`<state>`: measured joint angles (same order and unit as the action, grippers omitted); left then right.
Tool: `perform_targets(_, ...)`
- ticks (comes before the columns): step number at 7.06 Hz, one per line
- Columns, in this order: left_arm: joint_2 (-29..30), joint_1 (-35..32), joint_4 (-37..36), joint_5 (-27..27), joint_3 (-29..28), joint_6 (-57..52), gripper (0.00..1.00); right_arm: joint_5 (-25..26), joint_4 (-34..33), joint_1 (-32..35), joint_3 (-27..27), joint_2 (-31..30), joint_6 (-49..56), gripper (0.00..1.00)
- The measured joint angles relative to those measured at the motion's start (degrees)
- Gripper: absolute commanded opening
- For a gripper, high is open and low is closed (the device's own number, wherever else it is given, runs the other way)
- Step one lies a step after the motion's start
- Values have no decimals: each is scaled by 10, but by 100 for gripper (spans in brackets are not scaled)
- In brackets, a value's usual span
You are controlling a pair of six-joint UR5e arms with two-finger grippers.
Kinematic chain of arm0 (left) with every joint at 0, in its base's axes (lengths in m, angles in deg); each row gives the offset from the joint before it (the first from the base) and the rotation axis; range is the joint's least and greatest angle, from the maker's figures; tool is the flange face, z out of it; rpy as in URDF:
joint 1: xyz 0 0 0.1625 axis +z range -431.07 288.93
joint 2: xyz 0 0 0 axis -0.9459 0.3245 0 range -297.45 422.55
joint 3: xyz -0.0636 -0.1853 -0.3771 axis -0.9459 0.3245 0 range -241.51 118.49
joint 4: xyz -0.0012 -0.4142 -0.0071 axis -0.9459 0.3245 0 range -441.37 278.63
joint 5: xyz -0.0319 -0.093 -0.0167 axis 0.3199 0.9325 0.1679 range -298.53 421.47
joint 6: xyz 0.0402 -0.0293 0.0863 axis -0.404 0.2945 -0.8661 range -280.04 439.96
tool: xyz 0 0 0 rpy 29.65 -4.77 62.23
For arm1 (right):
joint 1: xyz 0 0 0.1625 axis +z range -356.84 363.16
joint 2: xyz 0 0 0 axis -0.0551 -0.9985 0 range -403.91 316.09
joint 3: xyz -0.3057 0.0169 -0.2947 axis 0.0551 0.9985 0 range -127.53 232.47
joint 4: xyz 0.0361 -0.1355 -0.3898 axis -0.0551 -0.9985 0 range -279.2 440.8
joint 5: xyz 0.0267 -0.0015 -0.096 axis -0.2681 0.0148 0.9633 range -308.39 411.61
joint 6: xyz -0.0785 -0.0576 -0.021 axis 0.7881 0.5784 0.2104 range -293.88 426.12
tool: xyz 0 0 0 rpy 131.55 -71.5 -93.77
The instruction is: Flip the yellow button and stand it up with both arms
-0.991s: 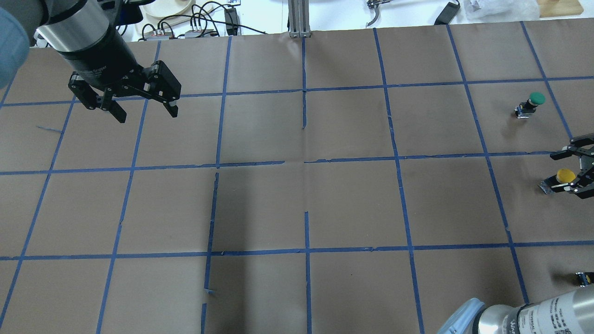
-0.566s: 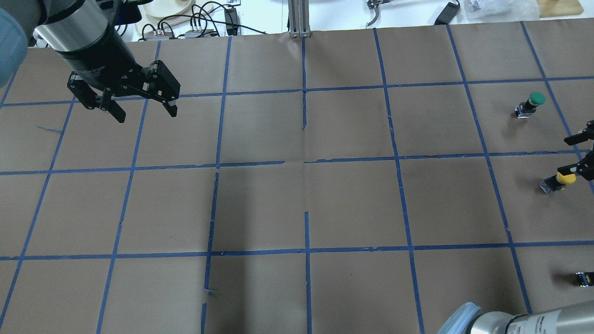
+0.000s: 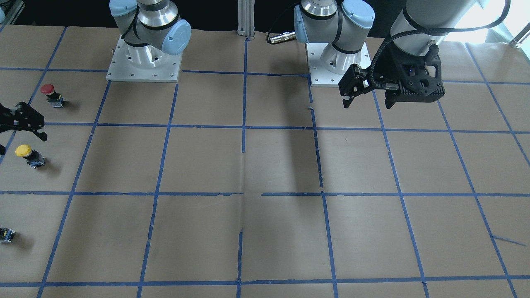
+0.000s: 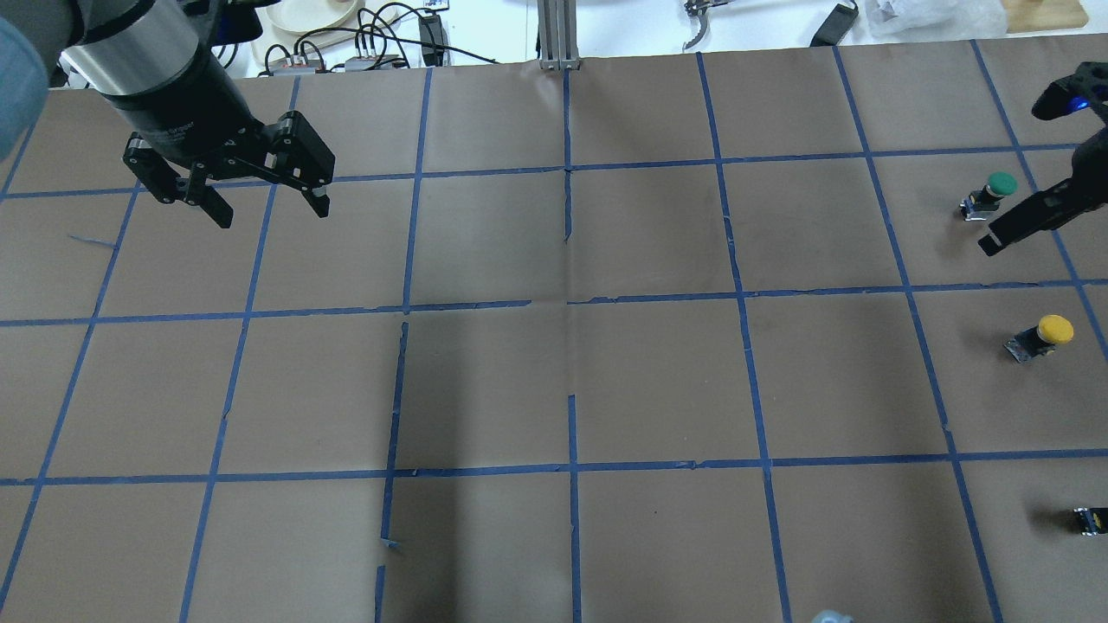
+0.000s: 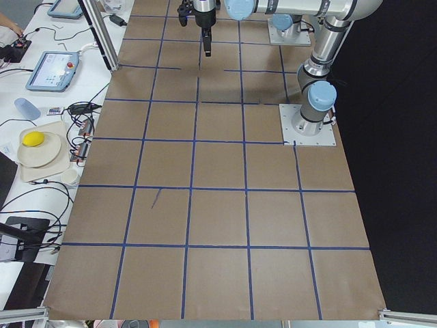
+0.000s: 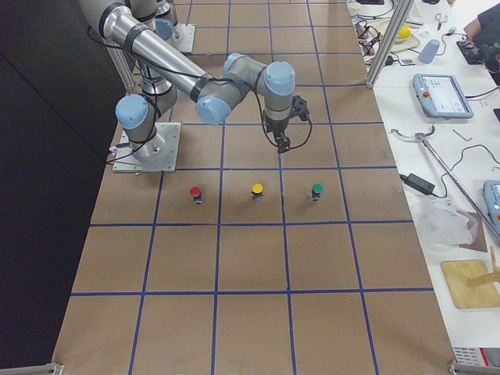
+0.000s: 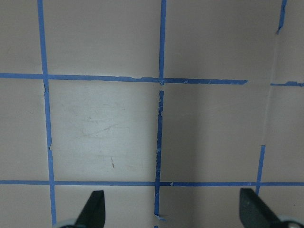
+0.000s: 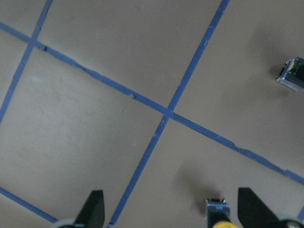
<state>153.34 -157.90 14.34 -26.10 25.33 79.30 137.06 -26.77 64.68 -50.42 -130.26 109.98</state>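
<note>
The yellow button (image 4: 1043,335) stands cap up on its grey-black base at the table's right side, and nothing holds it. It also shows in the front view (image 3: 27,154), the right side view (image 6: 257,191) and at the bottom edge of the right wrist view (image 8: 217,217). My right gripper (image 6: 283,142) is open and empty, raised above the table between the yellow and green buttons; its fingers (image 8: 94,209) stand wide apart. My left gripper (image 4: 270,210) is open and empty, hanging high over the table's far left (image 3: 367,103).
A green-capped button (image 4: 995,189) stands beyond the yellow one. A red-capped button (image 3: 49,92) stands on its robot side. Brown paper with a blue tape grid (image 4: 567,303) covers the table.
My right gripper was around the yellow button a second ago; it has opened off it, risen and pulled away. The button stays standing in place. The left gripper has barely moved.
</note>
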Motion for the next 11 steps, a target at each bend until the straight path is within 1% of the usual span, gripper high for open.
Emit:
perform_targets(1,0,0,0,0,0,-1,100,40,9,50,4,-17,-123,100)
perform_targets(2,-1,1,0,-1,0,-3,100,82,36,104,14,-34,-235,100)
perform_targets(3,-1,1,0,-1,0,-4,100,99,73,154,29,-50,-345,100)
perform_targets(4,-1,1,0,-1,0,-5,100,86,108,194,49,-58,-438,100)
perform_targets(5,-1,1,0,-1,0,-5,100,57,142,220,70,-60,-501,100)
perform_targets(6,-1,1,0,-1,0,-5,100,40,174,242,86,-60,-542,100)
perform_targets(8,-2,1,-1,-1,0,-5,100,35,205,290,95,-63,-567,100)
perform_targets(11,-2,1,0,-2,0,-5,100,36,229,297,98,-66,-565,100)
